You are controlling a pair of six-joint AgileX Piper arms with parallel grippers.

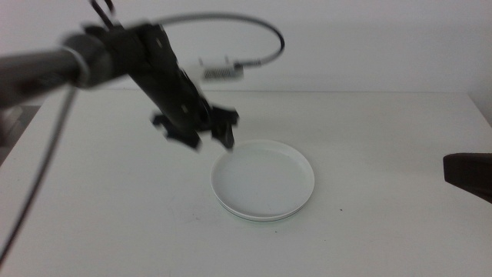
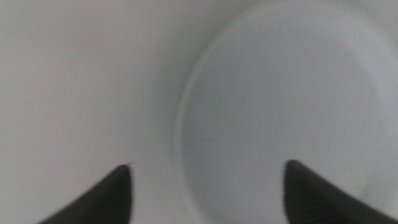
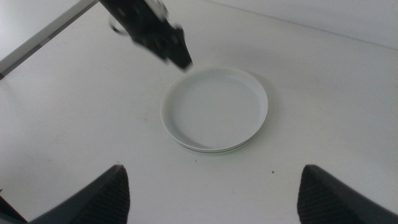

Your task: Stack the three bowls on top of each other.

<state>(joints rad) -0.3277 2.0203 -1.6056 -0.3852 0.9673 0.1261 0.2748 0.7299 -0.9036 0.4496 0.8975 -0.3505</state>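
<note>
The bowls sit nested in one stack [image 1: 263,181] at the middle of the table. The top bowl [image 3: 214,109] is pale, white to grey-blue. A mint green rim [image 1: 254,218] peeks out under its near edge. I cannot tell the third bowl apart in the stack. My left gripper [image 1: 211,141] is open and empty, just above the stack's far left rim; in the left wrist view its jaws [image 2: 214,186] straddle that rim [image 2: 183,124]. My right gripper [image 1: 467,175] waits at the table's right side, open and empty [image 3: 214,193].
The white table [image 1: 100,200] ends at a pale wall behind. The left arm's cable [image 1: 254,31] loops above the table's far edge. A small dark speck [image 3: 272,170] lies on the table near the stack.
</note>
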